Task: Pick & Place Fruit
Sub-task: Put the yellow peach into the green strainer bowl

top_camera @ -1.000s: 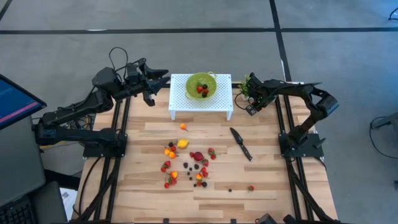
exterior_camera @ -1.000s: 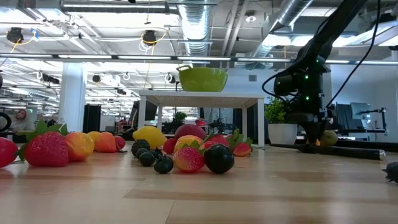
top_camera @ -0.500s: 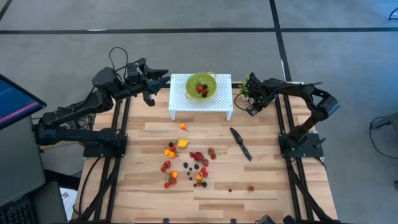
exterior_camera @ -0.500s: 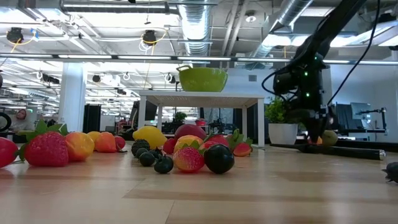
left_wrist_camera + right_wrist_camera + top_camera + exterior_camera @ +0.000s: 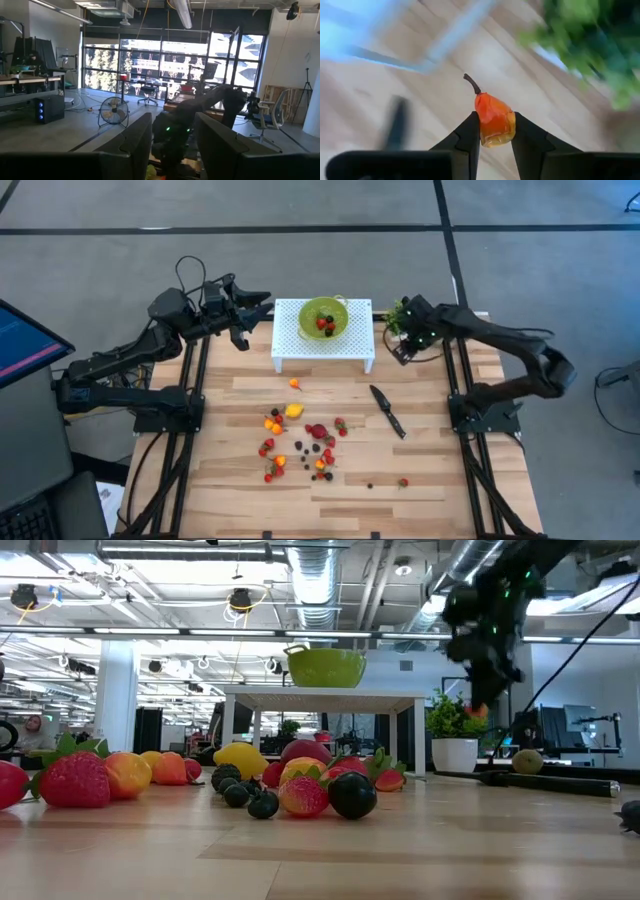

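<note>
the fruit in play is a small orange pear [image 5: 494,121] with a dark stem, now pinched between the right gripper [image 5: 495,131] fingers, which are closed nearly all the way on it. a second ago that gripper was low by the potted plant [image 5: 400,316]; you have since lifted it off the worktop [image 5: 440,430] and it hangs beside the white stand [image 5: 322,338], right of the green bowl [image 5: 323,316]. so the pick looks done and the carry to the bowl comes next. the other fruits [image 5: 298,442] lie scattered well in front of the stand. the left gripper [image 5: 250,308] waits left of the stand, fingers parted and empty.
</note>
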Action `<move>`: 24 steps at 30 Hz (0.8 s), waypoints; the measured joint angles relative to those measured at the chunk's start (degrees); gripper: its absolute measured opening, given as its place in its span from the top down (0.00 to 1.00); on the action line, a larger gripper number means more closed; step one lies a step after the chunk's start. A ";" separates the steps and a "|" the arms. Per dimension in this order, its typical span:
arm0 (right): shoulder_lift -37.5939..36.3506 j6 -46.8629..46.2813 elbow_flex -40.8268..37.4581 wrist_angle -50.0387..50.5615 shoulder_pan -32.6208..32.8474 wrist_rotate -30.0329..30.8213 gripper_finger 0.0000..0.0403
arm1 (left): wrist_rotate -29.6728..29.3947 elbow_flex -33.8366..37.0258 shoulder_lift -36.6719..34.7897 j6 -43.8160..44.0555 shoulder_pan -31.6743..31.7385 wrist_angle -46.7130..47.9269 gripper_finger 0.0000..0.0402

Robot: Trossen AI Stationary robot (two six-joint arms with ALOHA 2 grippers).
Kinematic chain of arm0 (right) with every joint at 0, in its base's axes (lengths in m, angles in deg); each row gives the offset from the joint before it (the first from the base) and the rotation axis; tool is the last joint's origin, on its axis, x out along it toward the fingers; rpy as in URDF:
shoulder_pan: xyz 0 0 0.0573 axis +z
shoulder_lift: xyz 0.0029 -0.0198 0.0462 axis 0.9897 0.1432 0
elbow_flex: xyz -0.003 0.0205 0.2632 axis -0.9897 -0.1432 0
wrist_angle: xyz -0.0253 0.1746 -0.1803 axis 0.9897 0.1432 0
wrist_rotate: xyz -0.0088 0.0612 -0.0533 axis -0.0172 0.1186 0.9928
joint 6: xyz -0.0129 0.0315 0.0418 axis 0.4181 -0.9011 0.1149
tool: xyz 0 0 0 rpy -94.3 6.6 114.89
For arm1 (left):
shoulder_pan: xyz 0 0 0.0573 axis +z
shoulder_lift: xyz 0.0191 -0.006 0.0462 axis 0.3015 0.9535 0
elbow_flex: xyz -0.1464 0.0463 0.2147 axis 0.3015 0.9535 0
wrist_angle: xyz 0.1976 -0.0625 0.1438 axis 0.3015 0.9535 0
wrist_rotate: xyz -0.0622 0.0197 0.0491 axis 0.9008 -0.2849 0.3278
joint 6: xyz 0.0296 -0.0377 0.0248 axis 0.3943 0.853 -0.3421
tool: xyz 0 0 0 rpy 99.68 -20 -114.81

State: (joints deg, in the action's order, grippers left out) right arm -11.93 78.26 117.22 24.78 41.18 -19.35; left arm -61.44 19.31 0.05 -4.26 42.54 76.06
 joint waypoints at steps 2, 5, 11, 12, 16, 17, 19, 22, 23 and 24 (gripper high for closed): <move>-2.16 -2.33 1.03 -2.83 2.60 -2.05 0.79 | 0.00 0.01 -0.01 0.00 -0.01 0.00 0.65; -4.23 -5.58 3.11 -9.05 6.61 -2.69 0.79 | 0.00 0.01 0.00 0.00 0.00 0.00 0.65; -2.84 -6.60 9.04 -24.87 12.18 -1.97 0.79 | -0.02 0.01 0.00 0.00 -0.02 0.00 0.65; -1.83 -6.59 10.16 -26.98 12.68 -1.77 0.79 | -0.02 0.02 -0.02 0.00 0.00 0.00 0.65; 3.95 -6.29 15.29 -31.54 13.28 -1.64 0.79 | 0.00 0.01 0.00 0.00 -0.02 0.00 0.65; 5.71 -6.14 16.75 -31.62 13.26 -1.64 0.79 | -0.01 0.01 -0.01 0.00 -0.01 0.00 0.65; 9.56 -4.86 19.55 -31.24 13.20 -1.60 0.79 | -0.01 0.01 0.00 0.00 0.00 0.00 0.65; 14.97 -3.14 23.95 -29.15 13.21 -1.64 0.78 | -0.01 0.01 -0.01 0.00 -0.01 0.00 0.65; 16.58 -3.04 25.46 -28.51 13.22 -1.66 0.77 | 0.00 0.02 0.00 0.00 -0.01 0.00 0.65; 18.09 -2.94 26.86 -28.00 13.23 -1.70 0.77 | 0.00 0.02 0.00 0.00 0.00 0.00 0.65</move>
State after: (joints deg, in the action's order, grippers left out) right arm 6.16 75.32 144.08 -3.22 54.40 -21.05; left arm -61.44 19.33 0.05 -4.26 42.54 76.06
